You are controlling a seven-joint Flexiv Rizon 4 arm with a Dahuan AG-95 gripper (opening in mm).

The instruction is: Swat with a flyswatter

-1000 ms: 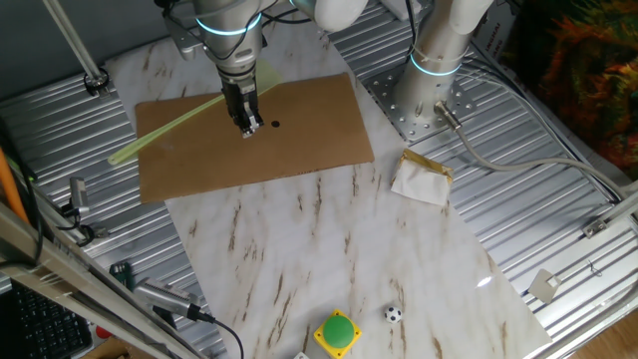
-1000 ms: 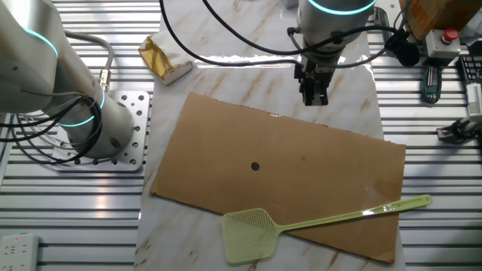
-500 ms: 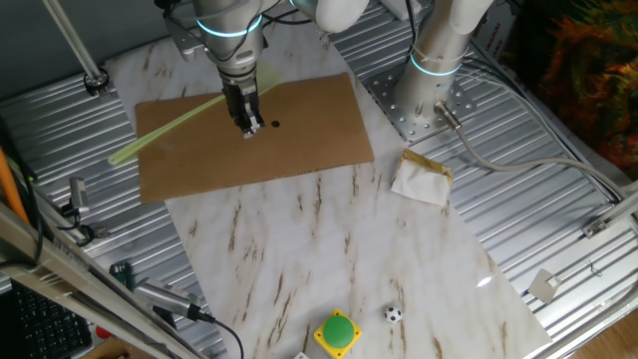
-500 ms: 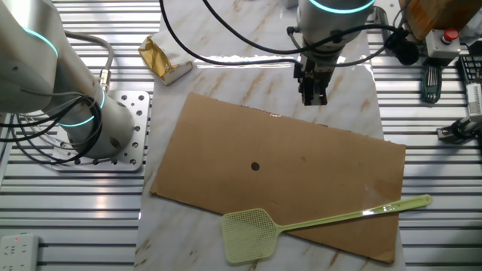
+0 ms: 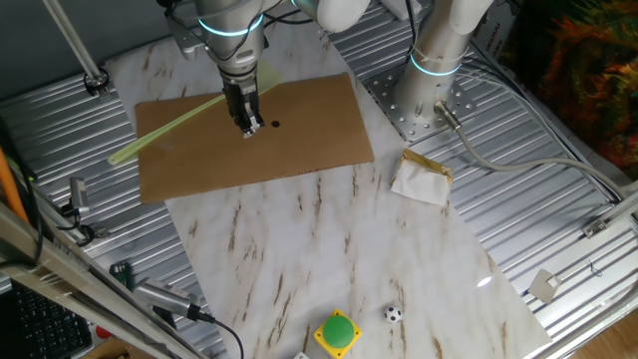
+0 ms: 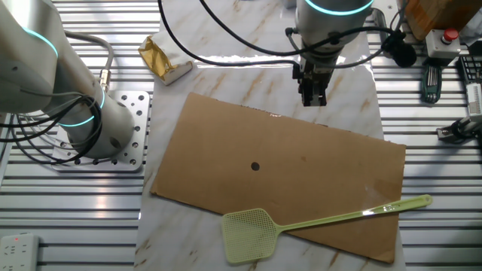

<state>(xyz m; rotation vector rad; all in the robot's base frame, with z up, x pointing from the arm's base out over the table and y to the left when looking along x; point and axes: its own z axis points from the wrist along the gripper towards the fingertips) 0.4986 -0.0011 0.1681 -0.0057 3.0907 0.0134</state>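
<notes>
The yellow-green flyswatter [image 6: 331, 220] lies flat across the near edge of the brown board [image 6: 301, 181]. Its squarish head is at the left and its handle tip at the right. In the one fixed view its handle [image 5: 169, 128] runs diagonally over the board's far left part, and its head is hidden behind the arm. My gripper [image 6: 314, 99] hangs above the board's opposite edge, well apart from the swatter. Its jaws look closed with nothing in them. It also shows in the one fixed view [image 5: 248, 125], next to a black dot [image 5: 274, 125] on the board.
My own arm's base [image 6: 90, 124] stands on a metal plate beside the board. A gold and white packet [image 5: 421, 178] lies on the marble. A green button [image 5: 338, 332] and a small ball [image 5: 393, 314] sit at the table's near end. Tools [image 6: 433, 75] lie at the right.
</notes>
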